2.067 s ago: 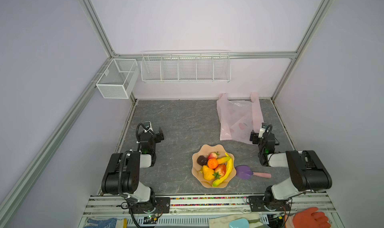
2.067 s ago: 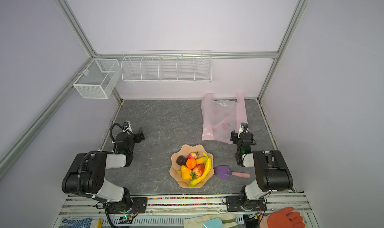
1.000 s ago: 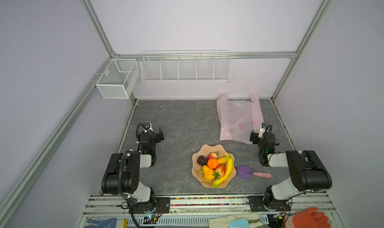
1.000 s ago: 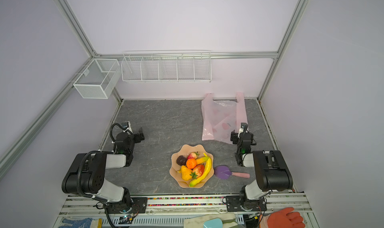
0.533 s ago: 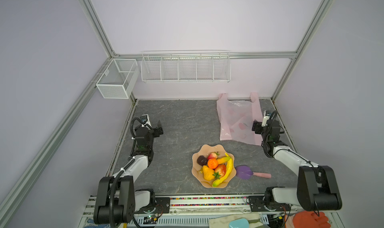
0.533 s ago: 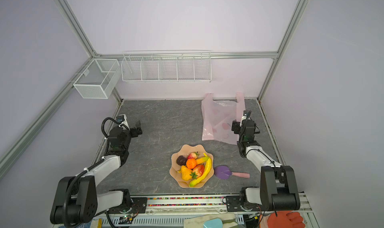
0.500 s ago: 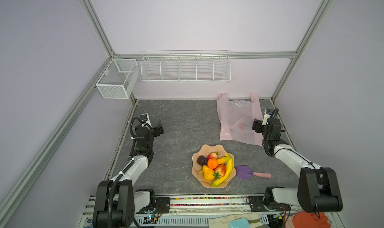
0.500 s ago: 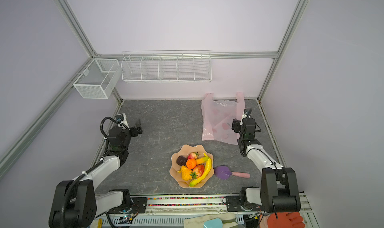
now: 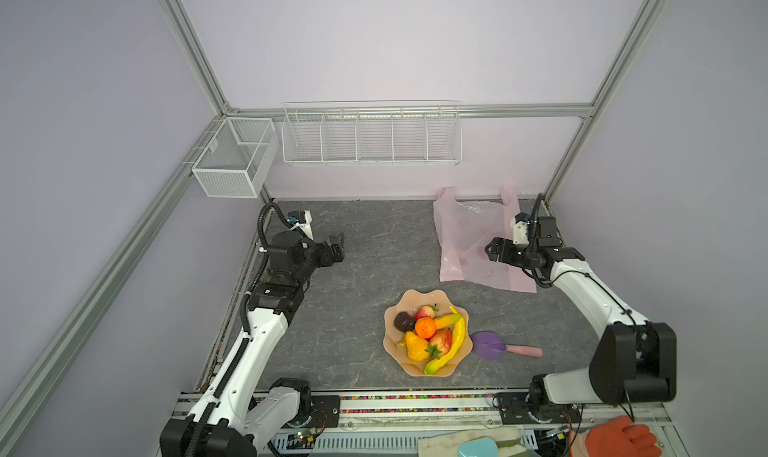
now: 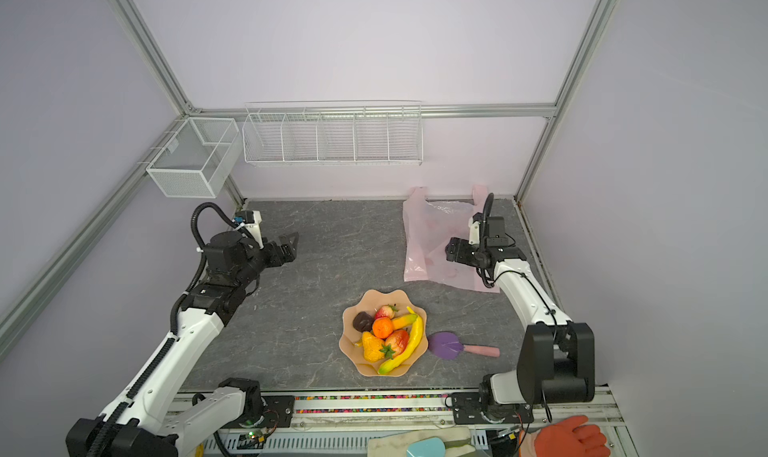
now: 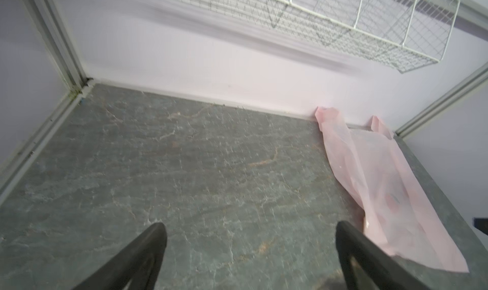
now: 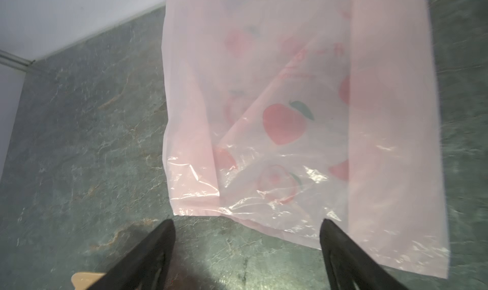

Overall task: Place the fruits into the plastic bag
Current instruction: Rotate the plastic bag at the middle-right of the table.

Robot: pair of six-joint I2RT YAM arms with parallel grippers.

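Note:
The fruits (image 9: 428, 334) (image 10: 384, 336) lie heaped in a peach scalloped bowl (image 9: 419, 299) near the table's front: two yellow bananas, a tangerine (image 9: 425, 328), two strawberries, a pear and a dark round fruit. The pale pink plastic bag (image 9: 461, 226) (image 10: 424, 222) (image 11: 383, 185) (image 12: 290, 104) lies flat at the back right, handles toward the wall. My right gripper (image 9: 490, 249) (image 12: 247, 222) hovers open over the bag's near part, empty. At the left side my left gripper (image 9: 338, 243) (image 11: 249, 226) hangs open and empty above bare table, far from bag and bowl.
A purple paddle with a pink handle (image 9: 490, 346) lies right of the bowl. A wire rack (image 9: 370, 134) and a mesh box (image 9: 232, 159) hang on the back and left walls. An orange glove (image 9: 619, 438) rests at the front rail.
Both arms have unfolded from their low rest poses and reached toward the back. The right gripper now hangs over the bag. Fruits, bowl and bag have not moved.

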